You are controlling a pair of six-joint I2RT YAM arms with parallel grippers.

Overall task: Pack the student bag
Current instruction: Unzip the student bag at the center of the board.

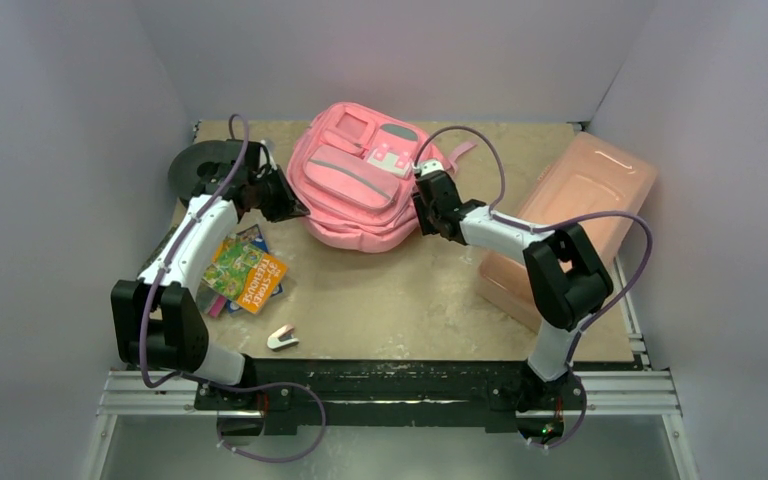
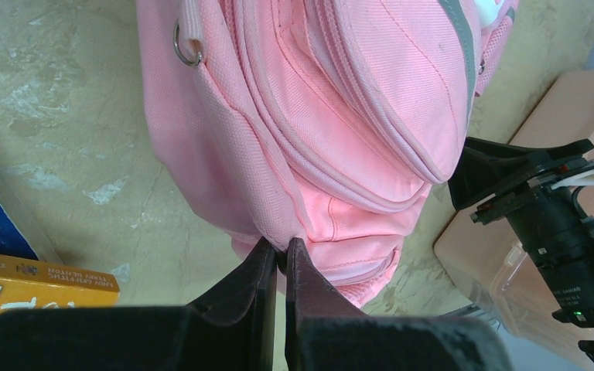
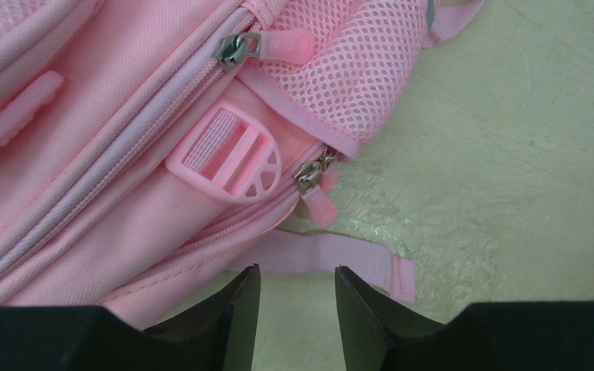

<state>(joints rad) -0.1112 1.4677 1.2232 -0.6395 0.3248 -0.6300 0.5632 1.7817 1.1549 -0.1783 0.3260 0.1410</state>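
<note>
- Reading what little print there is: the orange-and-green illustrated book [image 1: 245, 275] lying on the table [image 1: 410, 300] by the left arm shows "TREEHOUSE" on its cover. The lettering on its yellow spine in the left wrist view [image 2: 31, 290] is small and only partly legible.
- No brand or label is legible on the pink fabric backpack [image 1: 355, 185], only a white clasp patch and a grey stripe across its front pockets.
- The pink fabric backpack lies front-up at the far middle of the table, between the two arms. A rigid salmon-pink plastic box [image 1: 570, 220] sits to its right.
- Close up, the backpack [image 3: 124, 139] shows a pink mesh side pocket [image 3: 332, 69], a pink plastic buckle [image 3: 228, 158] and three metal zip sliders with pink pulls [image 3: 309, 182]. A flat pink webbing strap [image 3: 332, 259] trails onto the table.
- Its other side [image 2: 340, 116] carries a small metal ring [image 2: 188, 50] and piped zip seams.
- The left pincer [image 2: 281, 259] is closed tip to tip at the backpack's edge seam, seemingly nipping a thin fold of fabric there.
- The right pincer [image 3: 294, 286] stands partly open and holds nothing, with the webbing strap just beyond its tips.
- A small white stapler-like object [image 1: 282, 338] lies near the table's front edge.
</note>
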